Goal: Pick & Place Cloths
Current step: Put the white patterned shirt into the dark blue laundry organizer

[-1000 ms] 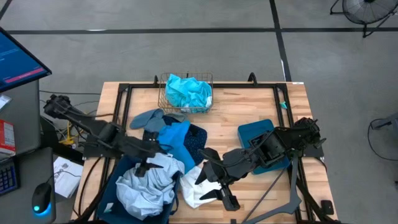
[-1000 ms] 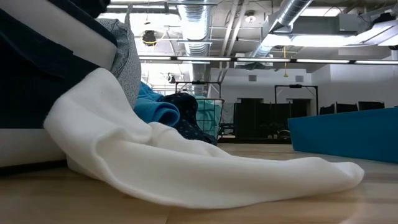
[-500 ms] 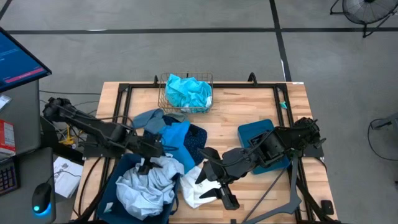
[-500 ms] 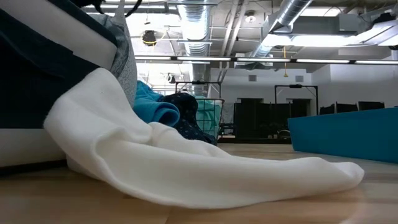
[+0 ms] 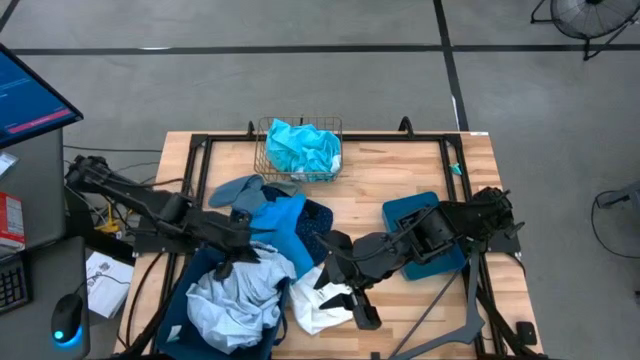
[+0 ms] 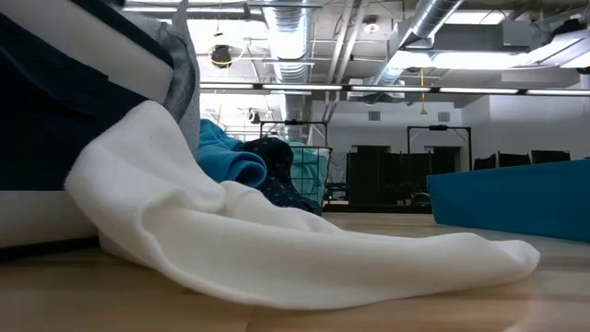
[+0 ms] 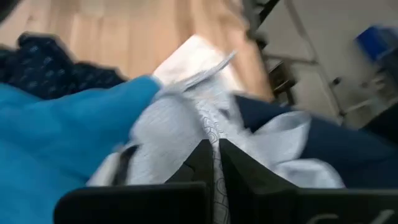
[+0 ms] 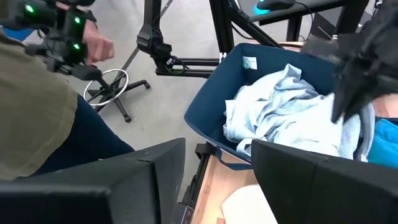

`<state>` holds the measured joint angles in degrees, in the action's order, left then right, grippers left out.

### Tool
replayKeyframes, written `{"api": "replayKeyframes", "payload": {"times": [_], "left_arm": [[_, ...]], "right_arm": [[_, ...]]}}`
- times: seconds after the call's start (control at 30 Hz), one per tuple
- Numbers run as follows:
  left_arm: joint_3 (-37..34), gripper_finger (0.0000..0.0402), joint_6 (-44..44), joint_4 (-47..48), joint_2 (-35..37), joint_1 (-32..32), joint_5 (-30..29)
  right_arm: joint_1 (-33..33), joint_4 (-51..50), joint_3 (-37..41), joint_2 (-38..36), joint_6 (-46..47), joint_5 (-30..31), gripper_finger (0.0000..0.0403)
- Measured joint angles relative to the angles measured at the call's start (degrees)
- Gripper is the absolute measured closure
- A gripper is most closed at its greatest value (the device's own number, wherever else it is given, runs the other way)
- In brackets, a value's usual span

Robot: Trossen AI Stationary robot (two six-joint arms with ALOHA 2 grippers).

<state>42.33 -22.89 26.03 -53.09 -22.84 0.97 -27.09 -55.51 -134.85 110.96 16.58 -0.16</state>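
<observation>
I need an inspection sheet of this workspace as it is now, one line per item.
Surface: wooden table, mostly covered on its left half.
Job's things: pale grey-blue cloth in the dark teal bin; turquoise cloth in the wire basket; white cloth, bright blue cloth on the table.
Clutter: second teal bin.
Grippers: left gripper shut on the pale grey-blue cloth; right gripper open over the white cloth.
Cables: black cords along the table's left edge, a grey one across its lower right.
Surroundings: person, monitor.
</observation>
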Motion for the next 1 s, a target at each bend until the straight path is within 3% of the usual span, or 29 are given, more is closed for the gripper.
{"api": "replayKeyframes", "payload": {"times": [0.3, 0.43, 0.6, 0.8, 1.0], "left_arm": [[10.71, 0.0401, -12.35, -0.12, 3.31, -12.22, 5.23], [11.42, 0.0401, -20.18, 3.47, 2.15, -19.16, 4.61], [11.26, 0.0401, -28.04, 12.25, -4.7, -27.28, 1.92], [8.47, 0.0401, -33.6, 11.33, -15.53, -34.08, 2.33], [2.8, 0.0401, -37.72, 8.03, -24.65, -36.42, 2.04]], "right_arm": [[0.63, -0.85, 0.0, 0.0, -0.01, 0.0, 0.023], [0.65, -0.85, 0.0, 0.0, -0.01, 0.0, 0.023], [0.69, -0.85, 0.0, 0.0, -0.01, 0.0, 0.0234], [0.68, -0.85, 0.0, 0.0, -0.03, 0.0, 0.0234], [0.9, -0.85, 0.0, 0.0, -0.46, 0.0, 0.0236]]}}
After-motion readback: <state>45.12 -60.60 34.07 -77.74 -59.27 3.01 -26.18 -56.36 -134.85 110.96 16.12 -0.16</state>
